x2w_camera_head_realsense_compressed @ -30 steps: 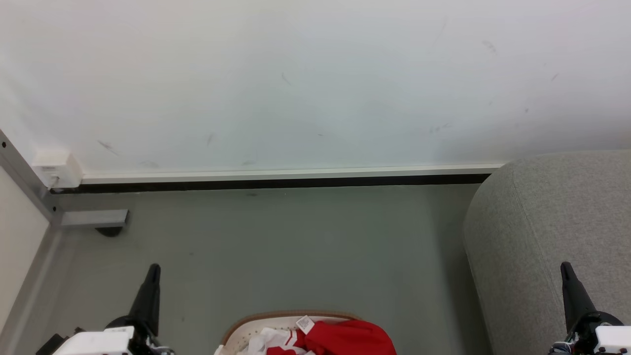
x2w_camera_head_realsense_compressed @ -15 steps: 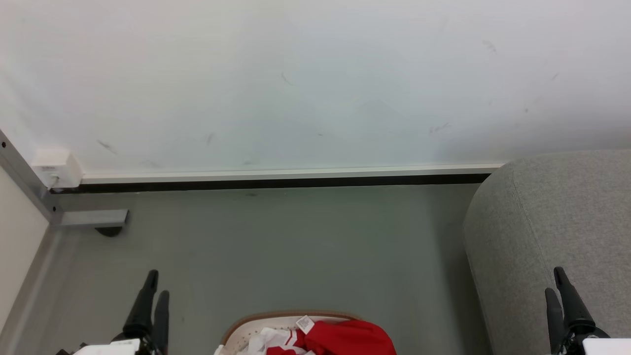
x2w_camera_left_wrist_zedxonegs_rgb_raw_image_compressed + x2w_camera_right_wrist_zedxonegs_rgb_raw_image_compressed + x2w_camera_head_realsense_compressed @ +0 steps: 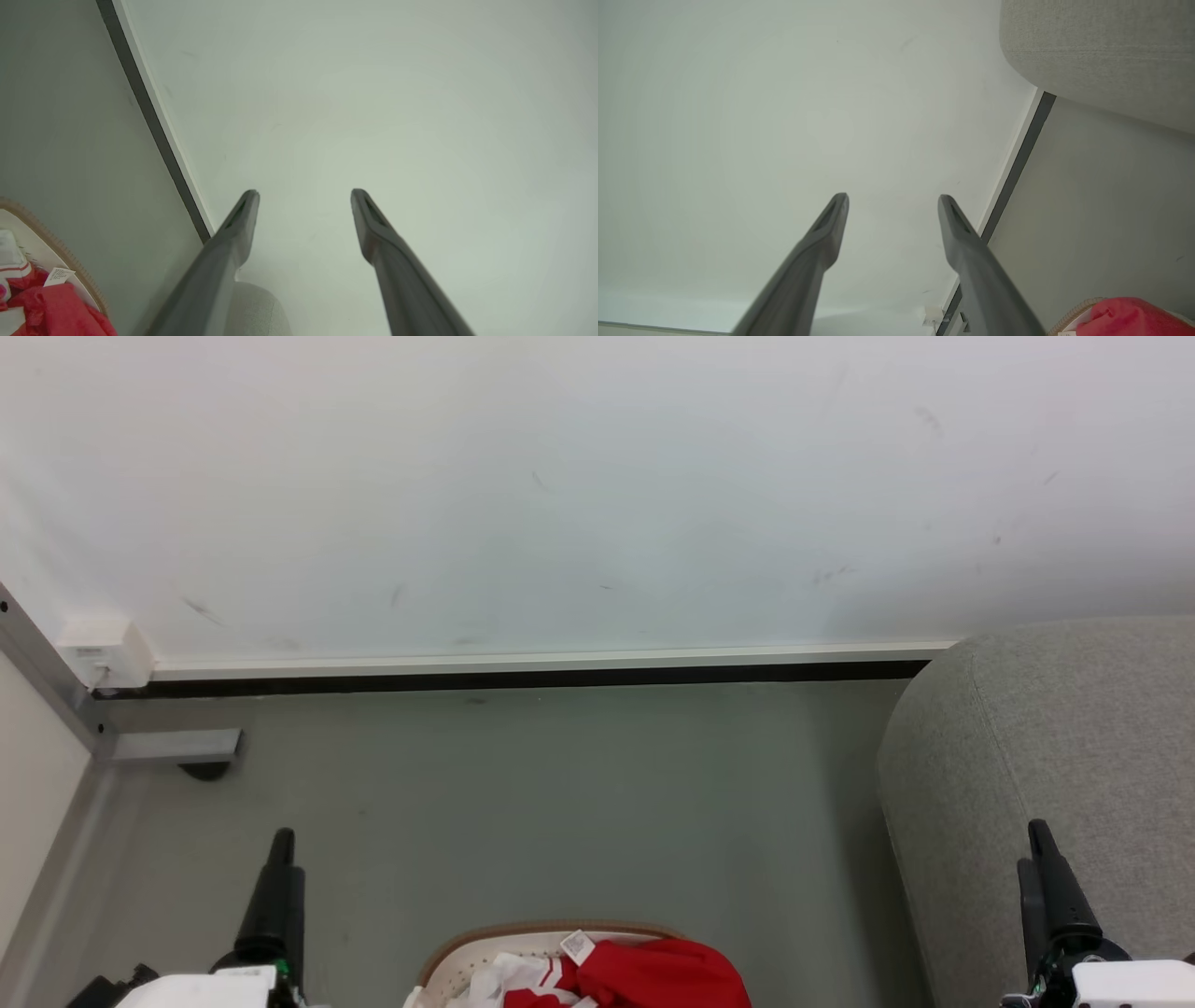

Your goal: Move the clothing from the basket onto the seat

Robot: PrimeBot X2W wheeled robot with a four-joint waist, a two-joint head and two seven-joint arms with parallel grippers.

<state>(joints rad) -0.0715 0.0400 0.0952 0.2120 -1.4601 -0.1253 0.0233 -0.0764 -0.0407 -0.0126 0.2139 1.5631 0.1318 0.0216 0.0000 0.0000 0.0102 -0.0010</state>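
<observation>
The basket (image 3: 551, 931), white with a tan-brown rim, sits on the floor at the bottom middle of the head view. In it lies the clothing (image 3: 658, 975), red with white parts and a small white label. The light grey seat (image 3: 1055, 737) stands to the right of the basket. My left gripper (image 3: 280, 845) hovers left of the basket and my right gripper (image 3: 1034, 840) in front of the seat. In the left wrist view my left gripper (image 3: 304, 193) is open and empty, with the clothing (image 3: 56, 308) at the lower left. The right gripper (image 3: 893, 199) is also open and empty, the seat (image 3: 1101, 51) at the upper right.
A white wall (image 3: 597, 495) with a dark baseboard strip (image 3: 523, 681) runs across ahead. Grey floor (image 3: 579, 803) lies between wall and basket. At the far left are a white socket box (image 3: 103, 653) and a grey metal foot (image 3: 177, 747) of a frame.
Both grippers have gone from shut to open. In the head view the right gripper has shifted a little to the left. Basket, clothing and seat have not moved.
</observation>
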